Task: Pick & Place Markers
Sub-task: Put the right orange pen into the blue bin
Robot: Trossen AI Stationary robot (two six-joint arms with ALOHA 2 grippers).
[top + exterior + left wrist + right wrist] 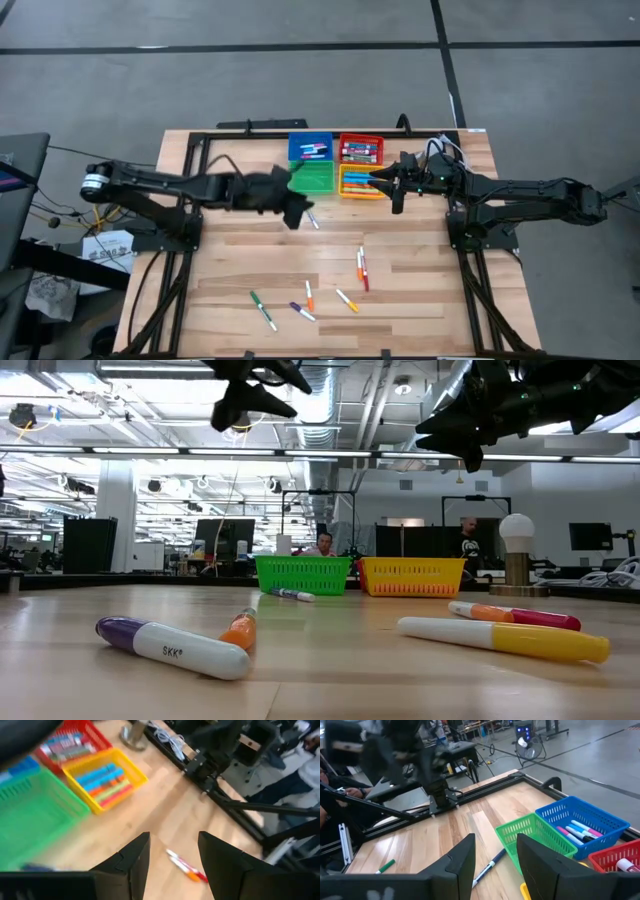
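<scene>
Several markers lie loose on the table: a white one with a blue cap just in front of the green bin, a red and orange pair, and green, purple, orange and yellow ones near the front edge. Others lie in the blue, red and yellow bins. My left gripper hangs open and empty above the table beside the green bin. My right gripper hangs open and empty by the yellow bin.
The four bins stand in a square block at the table's far middle. A black frame runs along the table's sides and far edge. Bare wood lies between the bins and the front markers. People sit in the room beyond.
</scene>
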